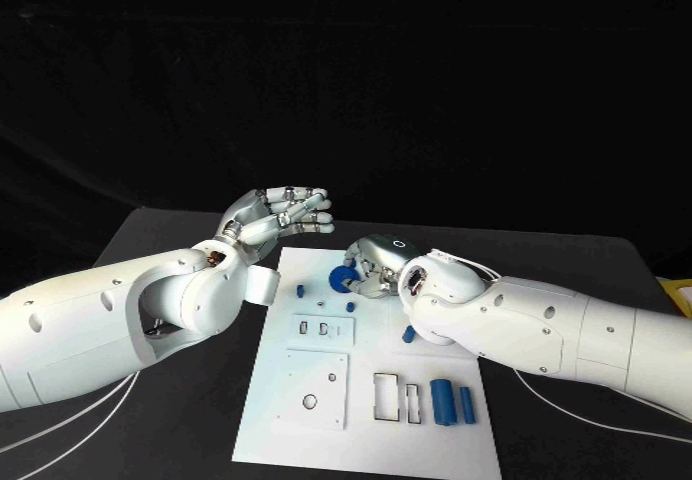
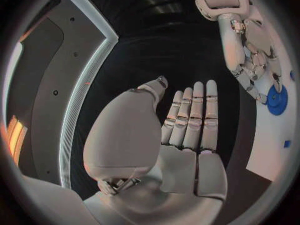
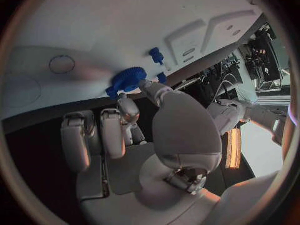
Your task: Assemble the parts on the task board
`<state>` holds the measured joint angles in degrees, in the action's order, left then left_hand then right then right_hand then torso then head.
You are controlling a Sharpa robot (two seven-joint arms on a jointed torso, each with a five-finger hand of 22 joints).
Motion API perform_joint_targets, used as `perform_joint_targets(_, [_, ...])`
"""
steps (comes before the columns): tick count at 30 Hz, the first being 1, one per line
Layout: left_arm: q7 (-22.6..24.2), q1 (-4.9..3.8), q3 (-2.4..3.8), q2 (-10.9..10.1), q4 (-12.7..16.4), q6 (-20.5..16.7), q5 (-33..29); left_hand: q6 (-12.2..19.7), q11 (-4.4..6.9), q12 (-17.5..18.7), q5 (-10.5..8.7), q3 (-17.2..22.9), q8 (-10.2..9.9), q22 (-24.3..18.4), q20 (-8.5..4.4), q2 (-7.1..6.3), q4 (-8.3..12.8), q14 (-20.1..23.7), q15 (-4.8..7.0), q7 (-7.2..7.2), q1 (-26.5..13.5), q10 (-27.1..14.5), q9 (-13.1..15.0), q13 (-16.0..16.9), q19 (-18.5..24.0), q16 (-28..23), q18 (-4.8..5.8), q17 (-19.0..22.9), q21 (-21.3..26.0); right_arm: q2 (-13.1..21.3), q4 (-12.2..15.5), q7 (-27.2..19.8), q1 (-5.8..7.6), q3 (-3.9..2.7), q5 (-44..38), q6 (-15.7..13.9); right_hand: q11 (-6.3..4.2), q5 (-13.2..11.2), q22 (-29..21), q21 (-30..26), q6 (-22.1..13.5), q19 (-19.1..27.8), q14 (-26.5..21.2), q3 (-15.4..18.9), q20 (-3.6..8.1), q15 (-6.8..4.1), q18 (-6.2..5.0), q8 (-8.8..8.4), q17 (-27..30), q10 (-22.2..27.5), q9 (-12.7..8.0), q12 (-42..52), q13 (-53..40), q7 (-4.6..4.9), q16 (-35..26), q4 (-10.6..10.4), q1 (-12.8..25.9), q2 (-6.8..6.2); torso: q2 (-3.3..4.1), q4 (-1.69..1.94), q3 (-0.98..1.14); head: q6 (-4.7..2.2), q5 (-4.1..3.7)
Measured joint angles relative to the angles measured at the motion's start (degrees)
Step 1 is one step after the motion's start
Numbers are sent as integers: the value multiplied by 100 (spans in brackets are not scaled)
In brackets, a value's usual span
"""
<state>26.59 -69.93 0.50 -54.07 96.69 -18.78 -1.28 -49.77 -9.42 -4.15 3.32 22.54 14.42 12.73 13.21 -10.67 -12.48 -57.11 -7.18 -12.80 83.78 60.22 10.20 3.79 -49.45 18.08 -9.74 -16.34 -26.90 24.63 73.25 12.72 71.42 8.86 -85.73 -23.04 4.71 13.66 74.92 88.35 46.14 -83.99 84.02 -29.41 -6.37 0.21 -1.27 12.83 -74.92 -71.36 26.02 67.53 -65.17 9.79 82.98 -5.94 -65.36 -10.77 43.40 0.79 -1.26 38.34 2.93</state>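
Observation:
The white task board (image 1: 378,440) lies in the middle of the black table. A blue gear (image 1: 342,280) sits on its far part. My right hand (image 1: 378,264) is low over the board beside the gear. In the right wrist view its thumb and a finger pinch the rim of the gear (image 3: 128,80), which rests on the board (image 3: 94,30). My left hand (image 1: 281,214) is raised past the board's far left corner. Its fingers (image 2: 194,115) are straight and side by side, holding nothing. The left wrist view also shows the gear (image 2: 277,100) under the right hand (image 2: 253,55).
Two blue cylinders (image 1: 441,400) (image 1: 466,403) lie near the board's front right, next to a rectangular recess (image 1: 392,397). Small blue pegs (image 1: 300,291) (image 1: 351,305) stand near the gear, and another blue piece (image 1: 408,335) lies by my right forearm. A yellow object (image 1: 678,295) is at the right edge.

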Motion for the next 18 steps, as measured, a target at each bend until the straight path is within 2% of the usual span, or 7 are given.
perform_joint_targets(5, [-1, 0, -2, 2, -15, 0, 0, 0, 0, 0, 0, 0, 0, 0, 0, 0, 0, 0, 0, 0, 0, 0, 0, 0, 0, 0, 0, 0, 0, 175, 128, -77, 0, 0, 62, -141, -5, 77, 0, 0, 44, 0, 0, -16, 0, 0, 1, 0, 0, -55, 9, 88, -74, -7, 0, -15, 22, 22, -1, 0, 4, -19, -3])
perform_joint_targets(11, [-3, 0, -2, -9, -66, 2, 0, 0, 0, 0, 0, 0, 0, -1, 0, 0, 0, 0, 0, 0, 0, 0, 0, 0, 0, 0, 0, -9, -22, 671, 546, -390, 20, -36, 310, -641, -1, 77, -1, 0, 44, 0, 0, -73, 0, 0, 0, -89, 0, -100, 9, 125, -115, -7, 0, 43, -78, 23, -20, -23, 9, -44, -9])
perform_joint_targets(14, [-4, 0, -2, -12, -91, 2, 0, 0, 0, 0, 0, 0, 0, -1, 0, 0, 0, 0, 0, 0, 0, 0, 0, 0, 0, 0, 0, -8, -22, 1099, 863, -623, 102, -61, 576, -824, -2, 77, -1, 0, 87, 0, 0, -88, 0, 0, 0, -89, 0, -100, 9, 125, -124, -5, 0, 122, -158, 16, -37, -38, 16, -49, -26])
perform_joint_targets(17, [-4, 0, -2, -16, -114, 5, -1, 0, 0, 0, 0, 0, 0, -1, 0, 0, 0, 0, 0, 0, 0, 0, 0, 0, 0, 0, 0, -8, -22, 1555, 1048, -841, 188, -77, 944, -869, -1, 77, -1, 0, 149, 0, 0, -127, 0, 0, 0, -100, 1, -100, 21, 125, -123, -7, 0, 197, -261, 26, -64, -67, 25, -49, -52])
perform_joint_targets(18, [-5, 0, -2, -19, -119, 5, -1, 0, 0, 0, 0, 0, 0, -1, 0, 0, 0, 0, 0, 0, 0, 0, 0, 0, 0, 0, 0, -8, -22, 1699, 1096, -917, 208, -78, 1075, -863, -1, -55, -1, 0, 162, 0, 0, -125, 0, 0, 0, -125, 1, -100, 25, 125, -112, 4, 0, 226, -264, 31, -72, -77, 27, -49, -58])
